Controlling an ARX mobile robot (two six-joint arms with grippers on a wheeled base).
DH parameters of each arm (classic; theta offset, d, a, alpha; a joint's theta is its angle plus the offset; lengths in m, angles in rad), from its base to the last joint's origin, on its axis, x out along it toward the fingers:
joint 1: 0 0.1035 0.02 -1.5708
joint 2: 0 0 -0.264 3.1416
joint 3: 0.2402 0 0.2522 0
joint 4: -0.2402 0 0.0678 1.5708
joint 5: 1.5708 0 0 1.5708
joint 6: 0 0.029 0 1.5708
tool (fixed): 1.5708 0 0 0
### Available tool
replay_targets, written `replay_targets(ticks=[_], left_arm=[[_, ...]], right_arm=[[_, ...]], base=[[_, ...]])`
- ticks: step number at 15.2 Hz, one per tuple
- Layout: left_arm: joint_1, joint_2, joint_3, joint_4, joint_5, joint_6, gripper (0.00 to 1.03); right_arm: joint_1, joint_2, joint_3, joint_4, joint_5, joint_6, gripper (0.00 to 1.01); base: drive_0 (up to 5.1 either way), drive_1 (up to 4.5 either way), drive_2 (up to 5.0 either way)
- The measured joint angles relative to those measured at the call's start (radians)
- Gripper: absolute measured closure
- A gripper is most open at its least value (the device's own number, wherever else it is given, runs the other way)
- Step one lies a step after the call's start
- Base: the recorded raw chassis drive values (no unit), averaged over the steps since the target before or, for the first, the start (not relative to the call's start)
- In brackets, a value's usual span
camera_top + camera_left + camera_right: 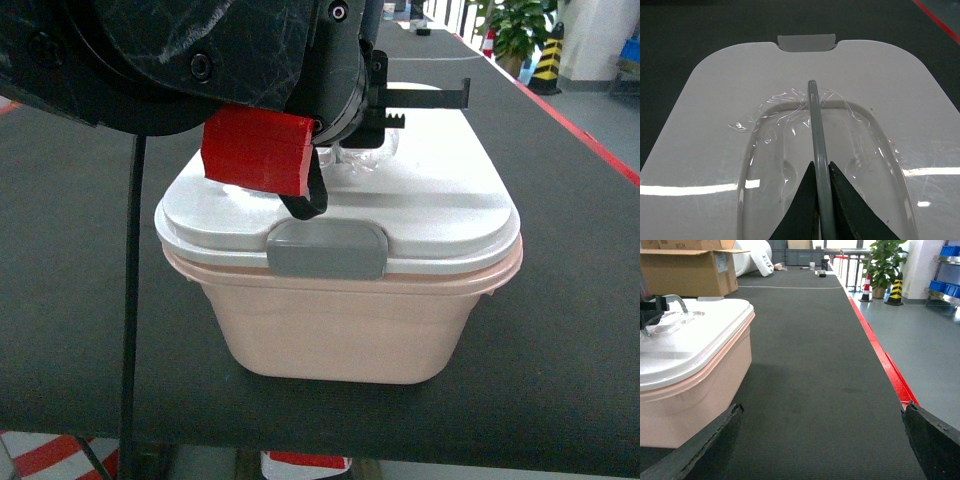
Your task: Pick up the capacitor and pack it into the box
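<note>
The pale pink box (pixel 340 320) stands on the dark table with its white lid (pixel 450 190) on and the grey latch (pixel 327 250) facing me. My left gripper (pixel 821 167) is above the lid's middle, shut on the upright clear handle (pixel 815 120), which runs between its two black fingers. In the head view that arm (pixel 200 60) covers the lid's back left. My right gripper (pixel 822 412) is open and empty, low over the mat to the right of the box (pixel 705 390). No capacitor is in view.
A brown cardboard carton (pixel 687 272) stands behind the box. The table's red edge (pixel 880 355) runs along the right, with grey floor beyond. A potted plant (pixel 885 265), a striped cone (pixel 896 290) and blue bins (pixel 947 290) stand far right.
</note>
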State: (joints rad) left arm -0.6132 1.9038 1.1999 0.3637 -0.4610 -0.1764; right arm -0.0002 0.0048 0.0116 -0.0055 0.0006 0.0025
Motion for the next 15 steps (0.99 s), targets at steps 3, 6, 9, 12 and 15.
replay_targets(ticks=[3, 6, 9, 12, 15], left_arm=[[0.000, -0.001, -0.005, -0.003, 0.025, -0.004, 0.92], [0.002, -0.035, -0.050, 0.036, 0.017, -0.008, 0.58], [0.023, -0.151, -0.132, 0.200, 0.015, -0.006, 0.18], [0.089, -0.234, -0.288, 0.391, 0.038, 0.070, 0.05], [0.209, -0.385, -0.574, 0.748, 0.086, 0.208, 0.05]], right_arm=[[0.000, 0.000, 0.000, 0.000, 0.000, 0.000, 0.03], [0.000, 0.000, 0.000, 0.000, 0.000, 0.000, 0.03], [0.000, 0.000, 0.000, 0.000, 0.000, 0.000, 0.03], [0.000, 0.000, 0.000, 0.000, 0.000, 0.000, 0.03], [0.000, 0.000, 0.000, 0.000, 0.000, 0.000, 0.03]], base=[[0.0, 0.00, 0.0], [0.0, 0.00, 0.0], [0.0, 0.00, 0.0], [0.0, 0.00, 0.0], [0.0, 0.00, 0.0]])
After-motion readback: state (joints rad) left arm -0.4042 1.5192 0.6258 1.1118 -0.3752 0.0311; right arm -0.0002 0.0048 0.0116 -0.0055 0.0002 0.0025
